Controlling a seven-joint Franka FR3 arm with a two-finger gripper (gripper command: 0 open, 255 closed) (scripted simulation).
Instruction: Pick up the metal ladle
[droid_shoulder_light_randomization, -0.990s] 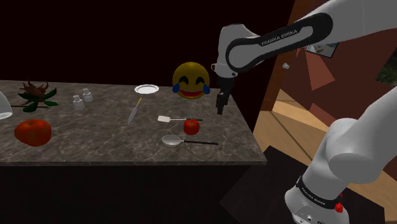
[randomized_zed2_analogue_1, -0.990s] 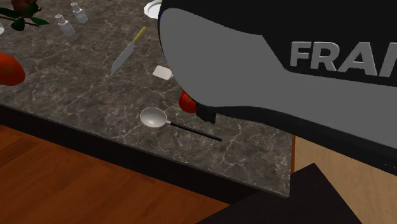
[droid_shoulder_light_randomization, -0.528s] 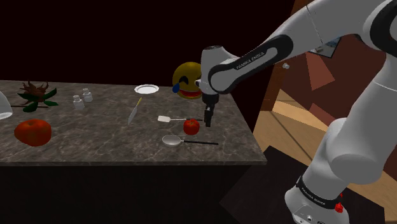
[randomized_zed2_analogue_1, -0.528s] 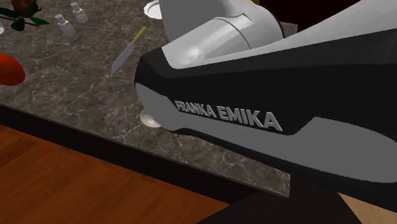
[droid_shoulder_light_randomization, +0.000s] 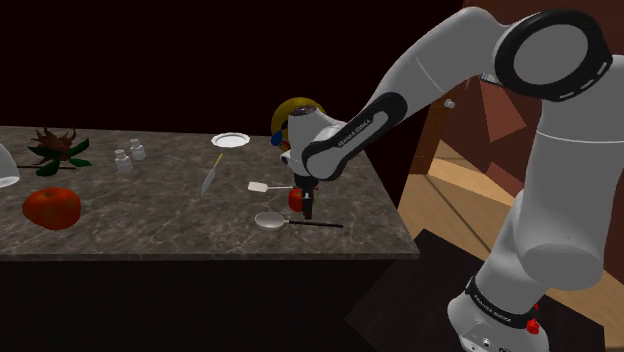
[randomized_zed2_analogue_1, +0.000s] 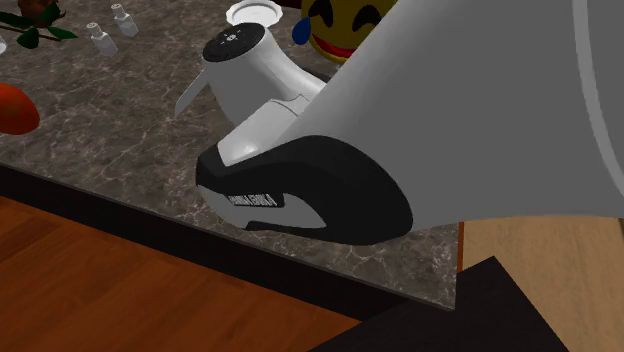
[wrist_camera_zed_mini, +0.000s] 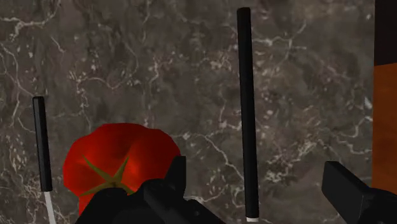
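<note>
1. The black fingers (wrist_camera_zed_mini: 347, 188) stand apart and clasp nothing; the thin black handle of the ladle (wrist_camera_zed_mini: 247, 114) runs between them, touching neither.
2. The gripper (droid_shoulder_light_randomization: 307, 207) points down, low over the dark marbled counter (droid_shoulder_light_randomization: 150, 225).
3. The ladle lies flat near the counter's front edge, its pale bowl toward the shoulder view's left.
4. A small red tomato (wrist_camera_zed_mini: 121, 162) sits just beside one finger.
5. Beyond it lies a white spatula (droid_shoulder_light_randomization: 258, 186). Farther back are a knife (droid_shoulder_light_randomization: 211, 175), a white plate (droid_shoulder_light_randomization: 230, 140) and a yellow laughing-face ball (randomized_zed2_analogue_1: 345, 20).
6. A large tomato (droid_shoulder_light_randomization: 52, 207) and two shakers (droid_shoulder_light_randomization: 125, 160) stand well apart, toward the shoulder view's left.
</note>
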